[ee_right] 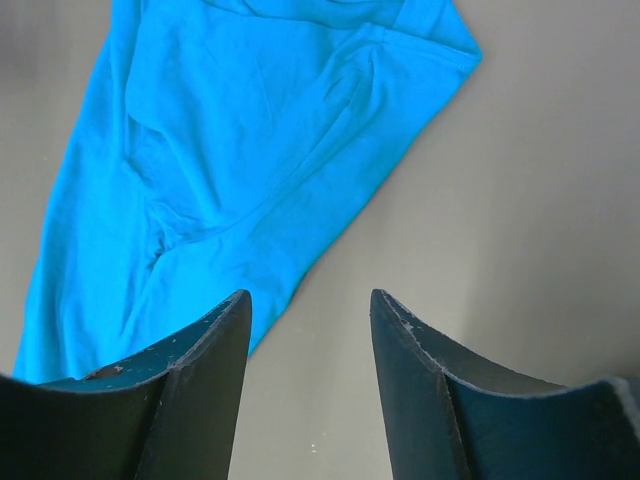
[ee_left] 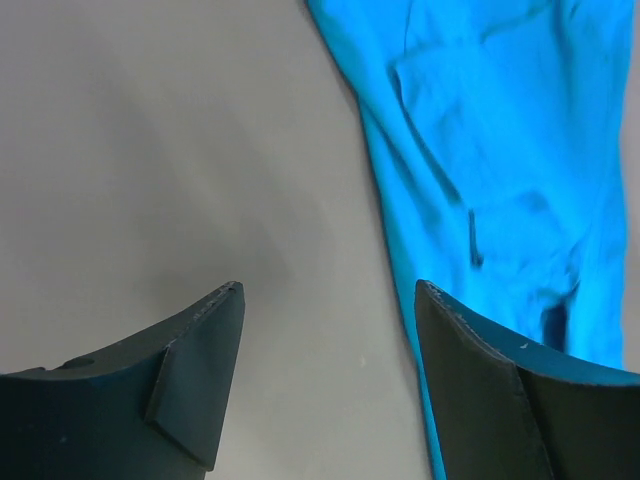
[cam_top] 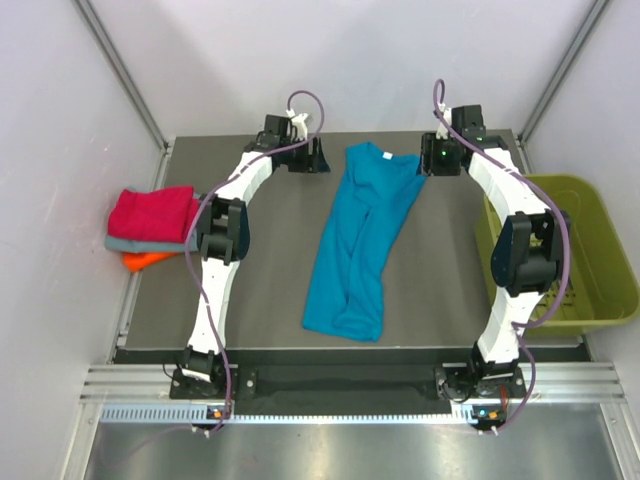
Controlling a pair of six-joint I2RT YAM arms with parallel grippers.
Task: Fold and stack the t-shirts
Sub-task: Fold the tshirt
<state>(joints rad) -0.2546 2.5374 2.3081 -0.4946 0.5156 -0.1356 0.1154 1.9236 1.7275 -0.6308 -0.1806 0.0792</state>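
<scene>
Olive-green plastic formed the bin [cam_top: 545, 180], which stood at the right edge of the table [cam_top: 270, 300]. Its slotted walls and floor were visible from above, and the right arm's elbow overlapped its left wall in that view.

Task items:
- The teal-blue t-shirt [cam_top: 360, 240] lay flat near the centre of the table. It was folded lengthwise into a long narrow strip. The collar end lay toward the far edge, and the hem end lay nearer and slightly to the left. Creases and overlapping layers ran along its length [ee_left: 500, 150] [ee_right: 250, 150].
- A stack of folded shirts rested at the left edge of the table, well apart from the teal one. The magenta-red shirt [cam_top: 150, 210] was on top, the grey shirt [cam_top: 125, 243] lay beneath it, and the orange shirt [cam_top: 145, 260] protruded at the bottom.

Tool state:
- The left gripper [cam_top: 315, 158] [ee_left: 328, 288] hovered near the far edge, just left of the collar end. Its jaws were parted and grasped nothing.
- The right gripper [cam_top: 430, 160] [ee_right: 310, 295] hovered just right of the collar end. Its jaws were likewise released, with bare table between them.

The table surface was a matte dark grey. Pale wall panels with metal corner struts enclosed the cell. Both arm bases were bolted to an aluminium rail along the near edge.
</scene>
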